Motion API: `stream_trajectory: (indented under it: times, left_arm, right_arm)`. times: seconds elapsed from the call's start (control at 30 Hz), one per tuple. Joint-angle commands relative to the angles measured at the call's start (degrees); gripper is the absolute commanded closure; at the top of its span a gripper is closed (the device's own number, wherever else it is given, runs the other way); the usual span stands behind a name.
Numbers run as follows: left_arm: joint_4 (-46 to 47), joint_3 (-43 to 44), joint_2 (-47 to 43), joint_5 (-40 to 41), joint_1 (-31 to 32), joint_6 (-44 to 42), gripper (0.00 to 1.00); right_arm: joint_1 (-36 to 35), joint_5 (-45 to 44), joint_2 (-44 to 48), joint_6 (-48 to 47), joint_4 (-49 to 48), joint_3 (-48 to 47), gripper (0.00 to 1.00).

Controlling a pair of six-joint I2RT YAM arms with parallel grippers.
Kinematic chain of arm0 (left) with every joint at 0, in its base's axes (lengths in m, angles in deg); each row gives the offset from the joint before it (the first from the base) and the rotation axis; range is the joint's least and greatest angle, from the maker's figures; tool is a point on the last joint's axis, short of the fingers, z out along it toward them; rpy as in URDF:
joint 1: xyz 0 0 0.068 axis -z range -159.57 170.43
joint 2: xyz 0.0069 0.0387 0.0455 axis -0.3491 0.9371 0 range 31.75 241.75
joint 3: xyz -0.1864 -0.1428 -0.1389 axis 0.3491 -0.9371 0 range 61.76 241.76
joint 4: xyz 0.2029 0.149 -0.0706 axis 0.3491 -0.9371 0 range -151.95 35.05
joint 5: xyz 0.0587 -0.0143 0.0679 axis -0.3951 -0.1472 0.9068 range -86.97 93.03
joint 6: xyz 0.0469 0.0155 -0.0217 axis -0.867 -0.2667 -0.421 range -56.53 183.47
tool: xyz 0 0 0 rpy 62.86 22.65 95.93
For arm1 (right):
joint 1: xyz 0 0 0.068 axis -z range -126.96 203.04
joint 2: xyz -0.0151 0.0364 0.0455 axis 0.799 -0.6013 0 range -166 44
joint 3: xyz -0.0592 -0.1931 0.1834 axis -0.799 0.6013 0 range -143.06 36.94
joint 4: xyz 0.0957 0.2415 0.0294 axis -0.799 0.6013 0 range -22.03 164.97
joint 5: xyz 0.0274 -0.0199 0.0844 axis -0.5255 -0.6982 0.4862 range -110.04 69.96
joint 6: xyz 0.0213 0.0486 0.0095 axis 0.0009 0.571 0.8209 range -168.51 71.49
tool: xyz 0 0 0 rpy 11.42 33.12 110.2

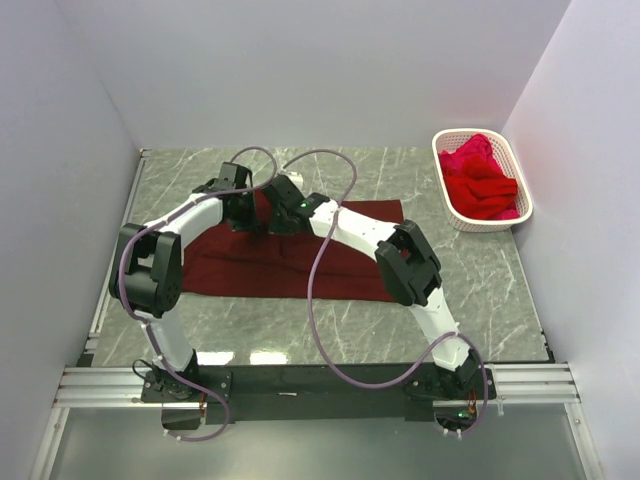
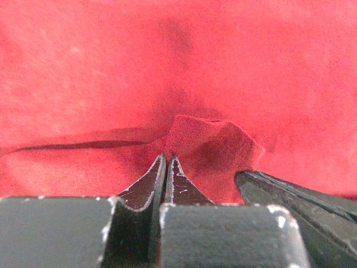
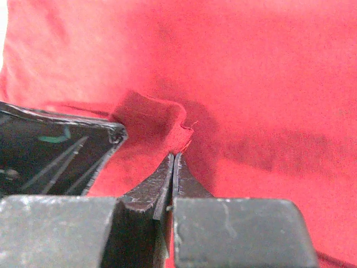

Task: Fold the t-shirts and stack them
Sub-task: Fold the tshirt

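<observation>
We count one maroon t-shirt (image 1: 260,272) out on the desk (image 1: 400,320). It is spread flat in a long band across the middle, under both arms. More red t-shirts (image 1: 480,182) lie crumpled in a heap, and we cannot tell how many, as they run together. They fill the one white slotted basket (image 1: 524,205), which stands at the far right corner of the desk, well apart from the spread shirt. There are two grippers, close side by side toward the far edge of the maroon t-shirt. The left gripper (image 2: 167,158) has its jaws pressed together, nipping the cloth, with a small ridge puckered up just ahead of the tips. The right gripper (image 3: 174,155) is likewise pinched tight on a raised fold of the same shirt.
</observation>
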Motion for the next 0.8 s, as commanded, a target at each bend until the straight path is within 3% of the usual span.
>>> stream_trajectory:
  times: [0.0,0.4,0.77]
  left_arm:
    - [4.2,1.6,-2.4,5.5,1.2,1.7,0.99]
    - [6.9,0.2,-1.9,16.8,2.3,5.4,0.99]
    - [8.1,0.6,-0.5,20.0,2.9,6.4,0.98]
  right_arm:
    - [-0.3,-3.1,-1.9,-3.5,-2.9,-2.5,1.0]
    - [-0.3,-5.4,-3.7,-9.0,-7.1,-3.3,1.0]
    - [-0.2,-7.5,-4.6,-11.9,-9.8,-4.3,1.0]
